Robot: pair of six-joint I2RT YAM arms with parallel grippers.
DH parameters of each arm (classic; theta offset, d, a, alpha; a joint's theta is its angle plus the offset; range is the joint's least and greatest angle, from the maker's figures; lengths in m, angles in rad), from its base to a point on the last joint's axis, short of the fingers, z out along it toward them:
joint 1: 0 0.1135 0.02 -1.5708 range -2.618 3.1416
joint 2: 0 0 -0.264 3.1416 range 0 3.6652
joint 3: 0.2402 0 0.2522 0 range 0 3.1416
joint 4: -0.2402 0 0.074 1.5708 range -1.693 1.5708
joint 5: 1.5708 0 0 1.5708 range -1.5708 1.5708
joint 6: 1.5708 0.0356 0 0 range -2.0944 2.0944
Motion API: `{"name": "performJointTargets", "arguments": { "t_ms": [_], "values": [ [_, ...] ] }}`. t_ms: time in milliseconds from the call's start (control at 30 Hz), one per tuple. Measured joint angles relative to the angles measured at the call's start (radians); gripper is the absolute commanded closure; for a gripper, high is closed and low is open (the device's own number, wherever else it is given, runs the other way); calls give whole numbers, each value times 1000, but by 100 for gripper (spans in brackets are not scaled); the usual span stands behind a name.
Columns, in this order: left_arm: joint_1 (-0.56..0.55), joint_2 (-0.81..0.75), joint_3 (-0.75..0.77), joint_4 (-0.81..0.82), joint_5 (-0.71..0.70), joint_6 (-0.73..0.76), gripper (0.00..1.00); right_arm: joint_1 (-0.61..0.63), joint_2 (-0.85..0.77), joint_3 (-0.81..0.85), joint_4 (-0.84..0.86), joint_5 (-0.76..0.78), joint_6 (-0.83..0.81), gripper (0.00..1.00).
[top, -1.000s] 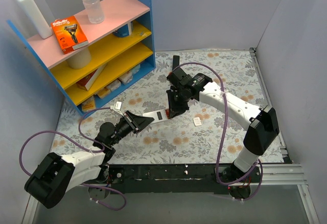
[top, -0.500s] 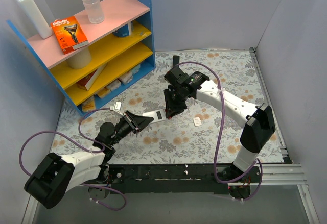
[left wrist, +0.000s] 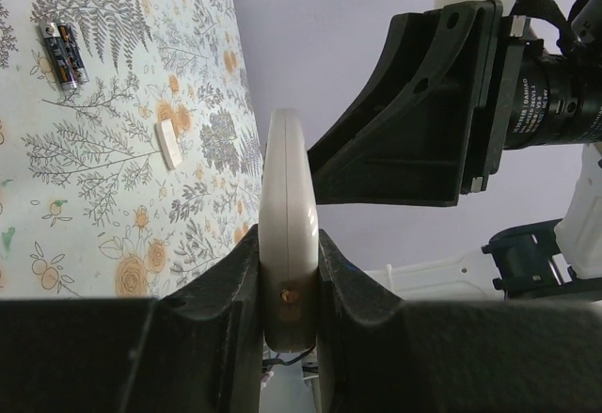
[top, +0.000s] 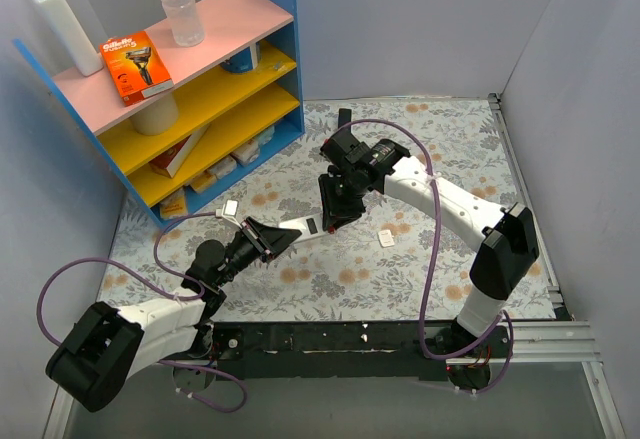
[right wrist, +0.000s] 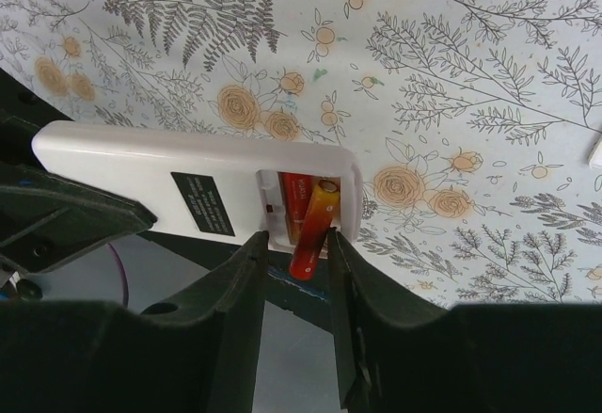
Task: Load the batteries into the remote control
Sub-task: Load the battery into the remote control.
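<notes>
My left gripper (top: 275,236) is shut on the remote control (top: 303,226), holding it off the table with its white back up. The left wrist view shows the remote (left wrist: 287,206) edge-on between my left gripper's (left wrist: 287,244) jaws. In the right wrist view the remote's (right wrist: 188,164) battery bay is uncovered. One red battery (right wrist: 297,197) lies in it. A second red-orange battery (right wrist: 313,215) has its tip in the bay and slants out over the edge. My right gripper (right wrist: 296,237) is open around it, with a gap at the left finger.
A small white cover (top: 386,239) lies on the floral mat right of the remote. Two dark batteries (left wrist: 64,53) lie further off on the mat. A slim black remote (top: 343,124) lies at the back. The blue shelf unit (top: 200,89) stands at the left.
My right gripper's jaws have spread apart around the slanted battery, and the right arm has shifted slightly left. The left gripper and the remote have stayed put.
</notes>
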Motion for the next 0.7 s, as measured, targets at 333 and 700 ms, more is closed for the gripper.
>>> {"name": "performJointTargets", "arguments": {
  "t_ms": [333,700],
  "values": [
    [0,-7,0,0,-6,-10,100,-1,-11,26,-39,21,-52,43],
    [0,-10,0,0,-5,-10,100,-3,-112,31,5,-24,-238,43]
  ]
}}
